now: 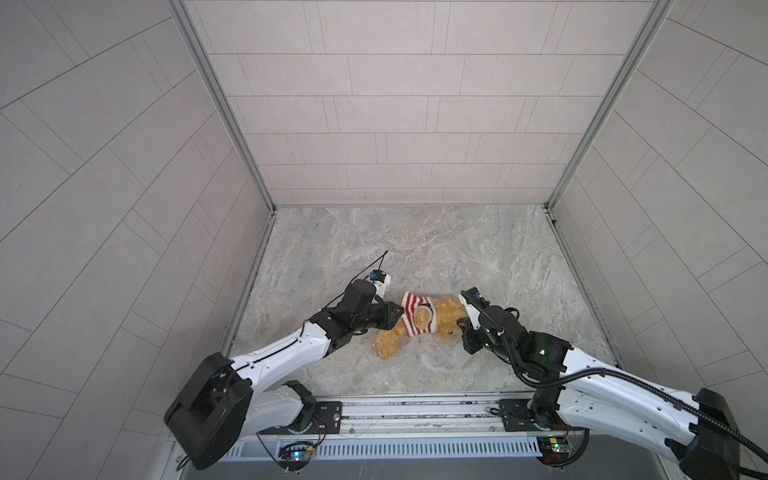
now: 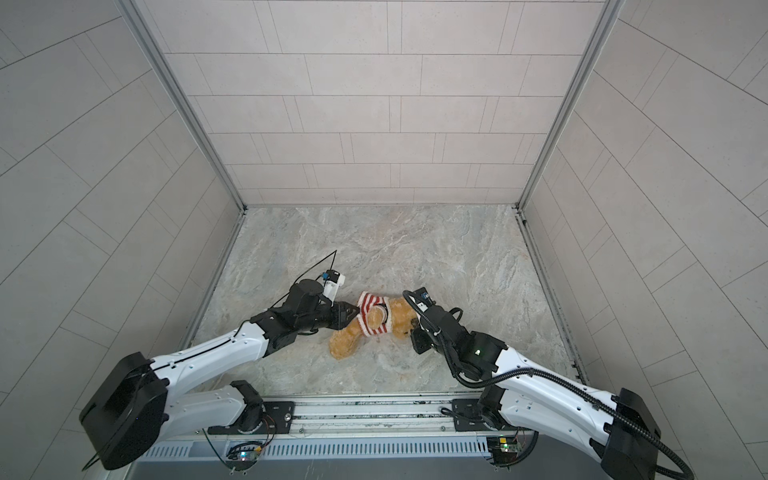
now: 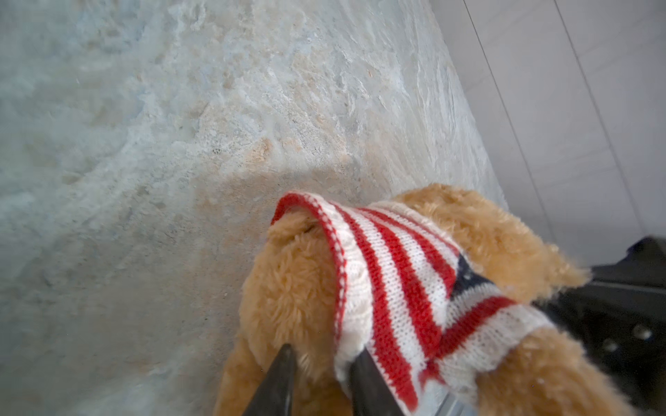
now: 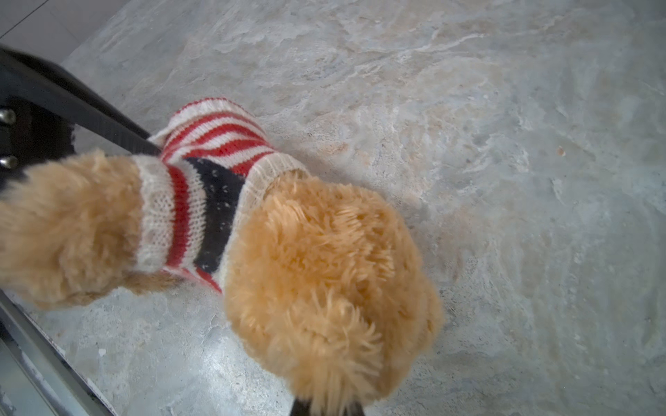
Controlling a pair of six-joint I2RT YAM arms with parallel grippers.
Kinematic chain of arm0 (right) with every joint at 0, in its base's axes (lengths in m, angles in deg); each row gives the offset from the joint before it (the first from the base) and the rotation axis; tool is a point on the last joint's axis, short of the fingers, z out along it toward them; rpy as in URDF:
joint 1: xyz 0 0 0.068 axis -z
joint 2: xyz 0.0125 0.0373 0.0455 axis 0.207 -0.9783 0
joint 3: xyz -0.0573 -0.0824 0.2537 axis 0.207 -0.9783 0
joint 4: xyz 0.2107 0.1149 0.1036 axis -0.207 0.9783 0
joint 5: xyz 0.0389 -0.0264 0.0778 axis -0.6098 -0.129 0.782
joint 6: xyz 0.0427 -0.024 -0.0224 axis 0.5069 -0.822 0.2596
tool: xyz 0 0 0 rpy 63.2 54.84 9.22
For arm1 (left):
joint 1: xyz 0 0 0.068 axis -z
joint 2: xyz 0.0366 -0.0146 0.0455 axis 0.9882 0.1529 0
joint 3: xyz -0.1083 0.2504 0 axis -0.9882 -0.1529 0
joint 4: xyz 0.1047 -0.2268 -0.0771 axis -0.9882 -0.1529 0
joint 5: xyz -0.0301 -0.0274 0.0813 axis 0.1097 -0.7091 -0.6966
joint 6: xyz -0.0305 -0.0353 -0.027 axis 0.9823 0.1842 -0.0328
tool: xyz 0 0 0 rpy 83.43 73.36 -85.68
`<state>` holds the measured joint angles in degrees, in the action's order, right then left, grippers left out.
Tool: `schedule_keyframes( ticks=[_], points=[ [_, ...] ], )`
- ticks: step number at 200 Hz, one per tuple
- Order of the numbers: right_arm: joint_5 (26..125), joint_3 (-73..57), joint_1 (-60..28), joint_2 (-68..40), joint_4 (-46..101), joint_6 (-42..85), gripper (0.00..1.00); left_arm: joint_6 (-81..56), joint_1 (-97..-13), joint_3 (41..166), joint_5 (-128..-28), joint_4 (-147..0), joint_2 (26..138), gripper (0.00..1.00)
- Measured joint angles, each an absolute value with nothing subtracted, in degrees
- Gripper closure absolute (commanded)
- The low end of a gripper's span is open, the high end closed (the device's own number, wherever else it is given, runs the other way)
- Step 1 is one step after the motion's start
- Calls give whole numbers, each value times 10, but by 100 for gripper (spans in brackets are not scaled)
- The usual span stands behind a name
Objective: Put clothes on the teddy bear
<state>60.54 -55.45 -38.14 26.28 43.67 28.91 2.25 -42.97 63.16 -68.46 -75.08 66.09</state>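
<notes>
Nothing here that I can actually read.
The white tag point(image 2: 331, 285) up on the left arm point(image 2: 216, 349) has tiny dark marks, too small to make out. The sweater point(image 3: 389, 288) bears only stripes and a white-flecked dark patch. The boards point(image 1: 296, 453) down front are a blur.

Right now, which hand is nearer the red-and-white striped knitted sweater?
Left. The left hand touches the hem of the red-and-white striped knitted sweater; the right hand is shut on the head of the fluffy golden-brown teddy bear, past the collar.
</notes>
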Motion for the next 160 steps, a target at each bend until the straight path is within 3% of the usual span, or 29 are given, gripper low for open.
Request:
schedule_keyframes(
  ticks=[42,54,83,127,160],
  points=[
    [615,-538,-386,277,442,293,100,-14,-430,633,-739,-856,505,32],
    [611,-529,-386,281,450,298,100,-26,-430,641,-751,-891,462,30],
    [599,-508,-387,283,460,304,100,-47,-422,669,-743,-931,433,34],
    [593,-487,-392,278,468,309,100,-49,-344,710,-731,-933,506,38],
    [591,-486,-394,277,467,310,100,-44,-334,718,-723,-915,556,53]
  ],
)
